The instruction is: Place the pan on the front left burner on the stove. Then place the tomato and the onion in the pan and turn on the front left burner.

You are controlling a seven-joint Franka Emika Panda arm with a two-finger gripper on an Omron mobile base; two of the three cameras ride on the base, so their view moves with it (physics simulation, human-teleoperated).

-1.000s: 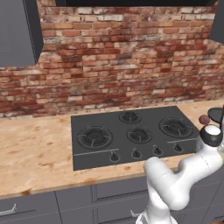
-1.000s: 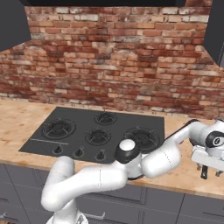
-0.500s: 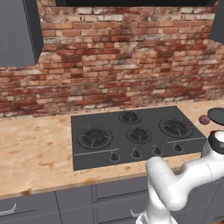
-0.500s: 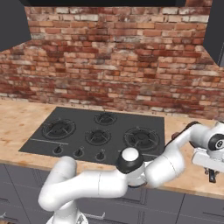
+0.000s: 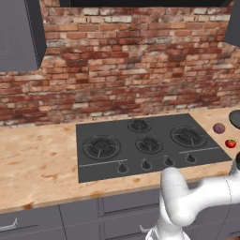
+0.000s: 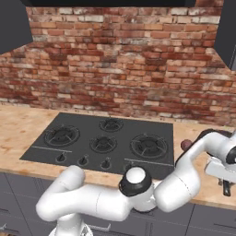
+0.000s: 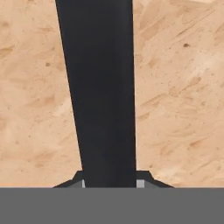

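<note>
Clenched on the pan's handle (image 7: 103, 96), the end effector (image 7: 109, 180) has the dark bar running from 6 o'clock to 12 o'clock in the hand view, over the wooden desk (image 7: 179, 109). From the left base camera, the stove (image 5: 140, 143) sits mid-desk; the pan (image 5: 236, 117) lies at its 3 o'clock, then the onion (image 5: 219, 128) and tomato (image 5: 230, 143) nearby.

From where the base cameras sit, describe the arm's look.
A glossy white arm of thick rounded tubular links, with a round black joint cap topped by a white disc. The hand is a white-grey block with dark fittings beneath. No cables show, but dark markings do on the base.
</note>
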